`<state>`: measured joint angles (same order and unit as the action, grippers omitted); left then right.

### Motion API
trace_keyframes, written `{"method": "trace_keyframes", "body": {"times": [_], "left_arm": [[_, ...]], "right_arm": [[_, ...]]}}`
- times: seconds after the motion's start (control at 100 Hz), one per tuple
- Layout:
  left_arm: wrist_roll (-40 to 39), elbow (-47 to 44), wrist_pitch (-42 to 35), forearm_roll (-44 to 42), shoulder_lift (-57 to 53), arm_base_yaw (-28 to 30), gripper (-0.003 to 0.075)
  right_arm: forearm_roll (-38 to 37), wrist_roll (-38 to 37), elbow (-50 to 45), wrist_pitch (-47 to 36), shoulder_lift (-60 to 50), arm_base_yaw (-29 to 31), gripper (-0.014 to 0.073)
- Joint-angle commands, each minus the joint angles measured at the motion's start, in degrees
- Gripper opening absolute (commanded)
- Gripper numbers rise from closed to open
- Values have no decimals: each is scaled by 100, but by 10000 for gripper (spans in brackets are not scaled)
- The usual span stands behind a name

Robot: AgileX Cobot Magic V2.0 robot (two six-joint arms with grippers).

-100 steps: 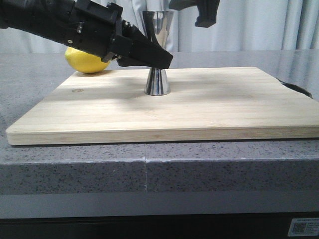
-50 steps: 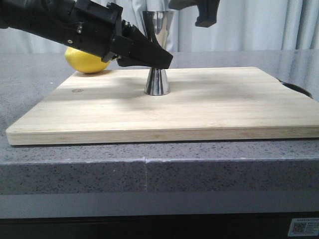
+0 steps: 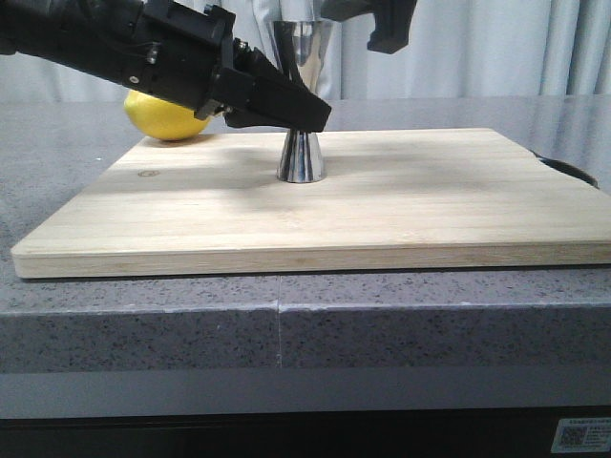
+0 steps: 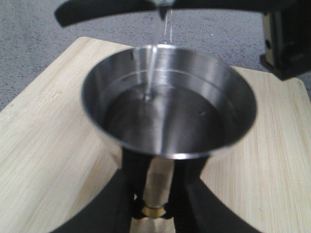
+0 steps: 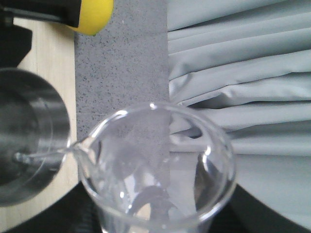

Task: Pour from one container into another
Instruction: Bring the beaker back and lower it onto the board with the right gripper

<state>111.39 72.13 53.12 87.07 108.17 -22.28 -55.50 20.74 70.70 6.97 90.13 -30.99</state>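
The steel jigger (image 3: 302, 105) stands upright on the wooden board (image 3: 382, 210). My left gripper (image 3: 304, 116) is shut on its narrow gold-toned waist (image 4: 154, 211). Its upper cup (image 4: 167, 99) holds clear liquid. A thin stream (image 4: 154, 63) falls into it from above. My right gripper (image 3: 382, 24) hangs just above and right of the jigger, mostly cut off at the frame's top. In the right wrist view it is shut on the clear glass beaker (image 5: 155, 165), tipped with its lip (image 5: 77, 144) over the jigger's cup (image 5: 26, 136).
A yellow lemon (image 3: 164, 116) lies at the board's far left corner, behind my left arm. The board rests on a grey speckled counter (image 3: 286, 324). A black handle (image 3: 570, 170) shows at the board's right edge. Grey curtains (image 3: 477, 48) hang behind.
My right gripper has tilted slightly at the top of the front view. The left gripper and the jigger have stayed still.
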Motion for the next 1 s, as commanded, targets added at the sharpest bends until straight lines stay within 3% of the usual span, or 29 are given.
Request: {"method": "trace_keyframes", "body": {"times": [0.0,0.34,0.72,0.86,0.99], "left_arm": [[11,155,262,279,-288,-15,-19],[11,155,262,279,-288,-15,-19],[11,155,262,279,-288,-15,-19],[11,155,262,279,-288,-15,-19],[11,155,262,279,-288,-15,-19]], "right_arm": [[285,16,206,-198,-212,-11,247],[1379,16,206,-23,-212,128,247],[4803,-440,-125,-415,-704,1214,247],[5988,-440,-1067,-1157,-1082,1636,247],[6641,-440,-2202,-2450,-1321,1727,247]]}}
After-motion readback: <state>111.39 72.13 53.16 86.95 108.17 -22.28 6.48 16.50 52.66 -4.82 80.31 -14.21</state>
